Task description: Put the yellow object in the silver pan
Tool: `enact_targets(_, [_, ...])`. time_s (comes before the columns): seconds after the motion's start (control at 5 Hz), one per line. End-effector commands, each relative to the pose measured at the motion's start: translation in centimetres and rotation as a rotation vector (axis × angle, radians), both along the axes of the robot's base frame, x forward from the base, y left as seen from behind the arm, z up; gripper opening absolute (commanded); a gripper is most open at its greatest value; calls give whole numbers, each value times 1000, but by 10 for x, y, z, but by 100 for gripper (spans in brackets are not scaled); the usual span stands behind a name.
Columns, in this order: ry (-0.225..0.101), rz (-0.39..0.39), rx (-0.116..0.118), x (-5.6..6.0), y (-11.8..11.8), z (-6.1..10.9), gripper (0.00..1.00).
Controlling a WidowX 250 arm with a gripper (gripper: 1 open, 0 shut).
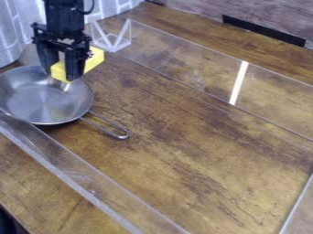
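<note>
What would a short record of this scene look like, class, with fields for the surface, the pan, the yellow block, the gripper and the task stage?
surface: wooden table
pan: silver pan, at the left, handle toward the camera, nothing lying in it
yellow block: yellow object, lifted, above the pan's far rim
gripper: gripper, pointing down, jaws shut on the block
task stage: block held, not yet in the pan

Worn wooden table (184, 137); silver pan (43, 99) resting at left edge.
</note>
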State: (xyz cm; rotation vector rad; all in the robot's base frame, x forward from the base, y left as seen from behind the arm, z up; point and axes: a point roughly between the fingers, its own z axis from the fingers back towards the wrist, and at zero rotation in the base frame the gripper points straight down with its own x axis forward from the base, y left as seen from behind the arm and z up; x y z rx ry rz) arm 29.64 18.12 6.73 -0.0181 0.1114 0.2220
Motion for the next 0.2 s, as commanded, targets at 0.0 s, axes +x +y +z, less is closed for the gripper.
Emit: enact_targets(0.0, [-64, 15, 48, -2, 8, 25, 0])
